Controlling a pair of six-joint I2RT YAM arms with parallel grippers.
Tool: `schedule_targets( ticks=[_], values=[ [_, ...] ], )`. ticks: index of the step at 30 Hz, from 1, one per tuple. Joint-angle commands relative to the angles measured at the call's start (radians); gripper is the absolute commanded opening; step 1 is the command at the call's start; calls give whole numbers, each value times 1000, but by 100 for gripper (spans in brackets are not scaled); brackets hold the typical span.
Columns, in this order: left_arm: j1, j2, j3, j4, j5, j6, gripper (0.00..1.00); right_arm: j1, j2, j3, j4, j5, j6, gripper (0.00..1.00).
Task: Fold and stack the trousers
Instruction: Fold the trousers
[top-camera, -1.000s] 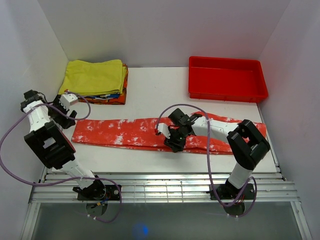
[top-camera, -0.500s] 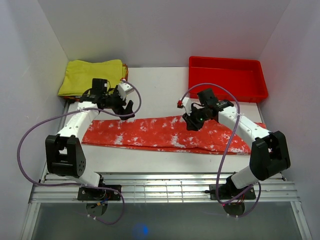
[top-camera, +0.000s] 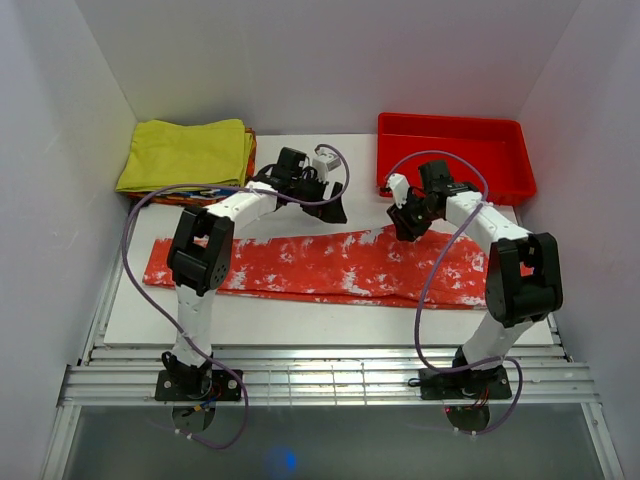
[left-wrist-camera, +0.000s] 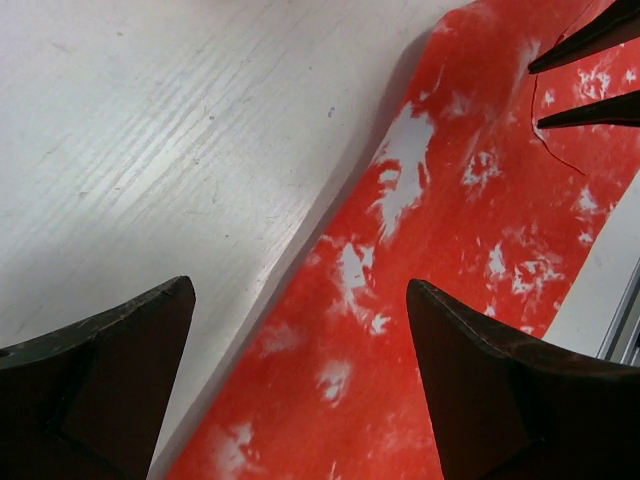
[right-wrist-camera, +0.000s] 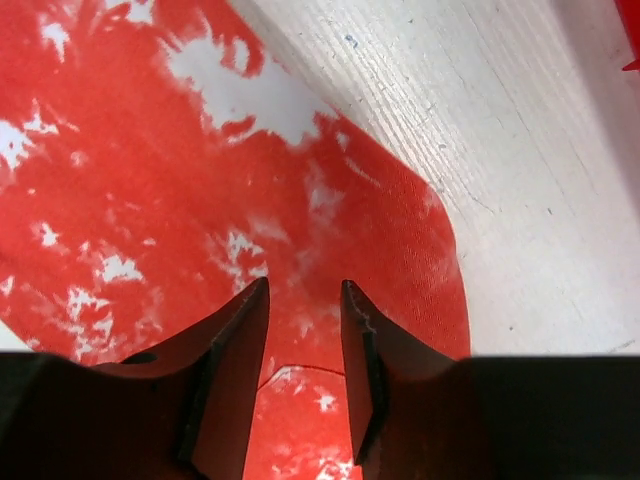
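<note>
The trousers (top-camera: 300, 265) lie flat in one long strip across the middle of the surface (top-camera: 300, 322). The strip runs from close to the left edge to close to the right edge, and its right end sits slightly nearer the front. The cloth is red-orange with white blotches all over, and the strip looks smooth in the overhead view.

The left arm reaches in from the left and across to the middle of the surface. The left fingers (top-camera: 333, 209) hang over the far edge of the strip, about halfway along it. In the left wrist view they stand wide apart, and that far edge runs through the gap between them, with bare white surface to one side and blotched cloth to the other. Nothing is held between them.

The right arm bends in from the right. The right fingers (top-camera: 404, 226) sit over the far edge of the trousers, in front of the red tray (top-camera: 450, 190). In the right wrist view they are only a narrow gap apart, with cloth showing below through the gap. No fold of cloth can be seen pinched between them.

The tray sits in the far right corner of the surface. A folded yellow garment (top-camera: 185, 152) lies in the far left corner, well apart from the trousers.
</note>
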Motion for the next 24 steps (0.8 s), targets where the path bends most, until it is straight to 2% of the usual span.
schedule_targets(
  ticks=[1,4,7,10,13,15,16,17,18,19,20,24],
  values=[
    [-16,-15,52,98,53,-95,98,-13,59,101,48,6,32,42],
    [-19,-12,32,126,59,-104,98,-27,121,166,57,0,55,52],
    [-19,-52,-34,170,76,-88,98,-35,206,207,32,-6,60,56],
    [-19,-119,-115,244,54,-99,98,-40,277,237,-13,-34,49,57],
    [-10,-170,-135,267,-52,-133,98,-40,294,228,-52,-70,17,55],
    [6,-193,-126,241,-124,-171,98,-40,296,212,-70,-98,-6,50],
    [21,-213,-112,233,-170,-202,98,-40,283,206,-78,-127,-14,40],
    [32,-218,-106,229,-151,-213,98,-40,274,198,-80,-139,-23,32],
    [59,-218,-101,226,-101,-213,98,-40,262,183,-80,-155,-26,25],
    [72,-218,-97,229,-47,-217,98,-40,234,177,-80,-181,-29,13],
    [82,-219,-97,229,-13,-228,98,-38,221,171,-78,-195,-29,8],
    [87,-244,-141,196,47,-257,98,-38,132,145,-86,-276,-38,8]
  ],
)
